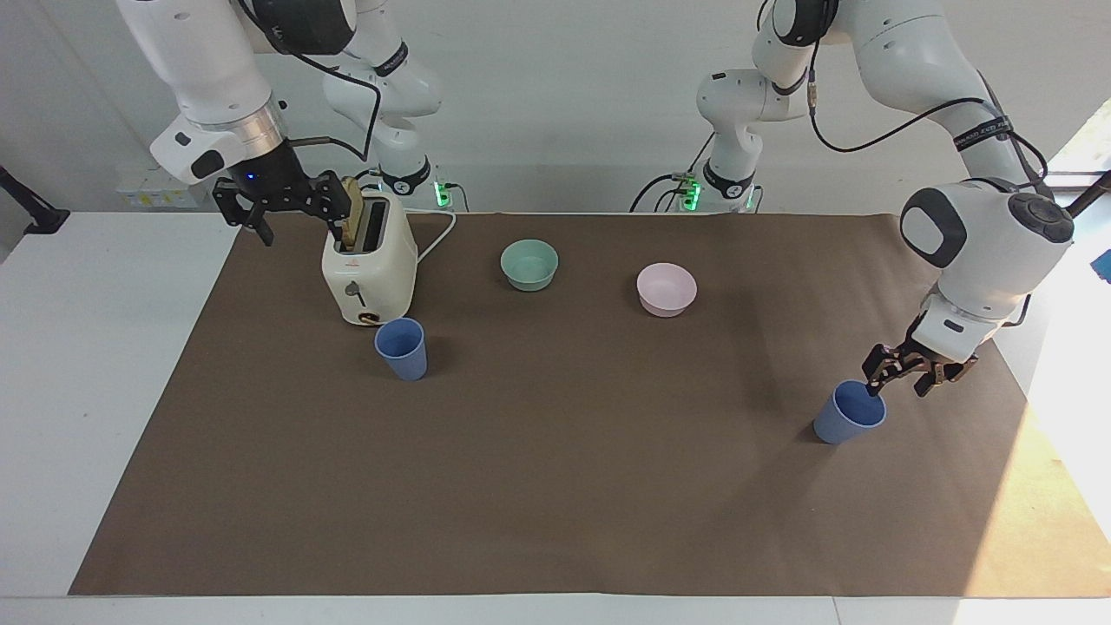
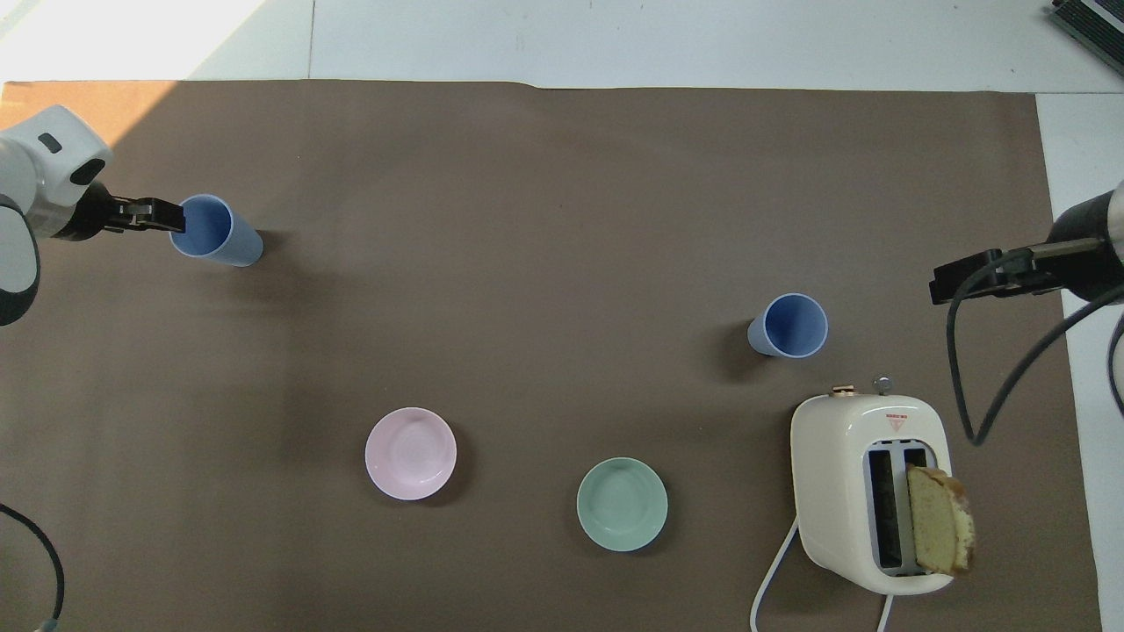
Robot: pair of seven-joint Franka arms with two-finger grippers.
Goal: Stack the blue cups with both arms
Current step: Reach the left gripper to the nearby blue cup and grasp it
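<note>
A brown paper mat (image 1: 555, 486) covers the white counter (image 1: 95, 365), where the left claw (image 1: 903, 375), jaws parted, straddles the rim of one blue cup (image 1: 846, 415) at its end, while the right claw (image 1: 282, 204) hangs released beside the toaster (image 1: 369, 265), the other blue cup (image 1: 401, 347) just farther out.

Glossy white jointed arms (image 1: 920, 52), dark grey joint caps, silver wrist rings, black linkage grippers, black cables looped alongside, green base lights.
</note>
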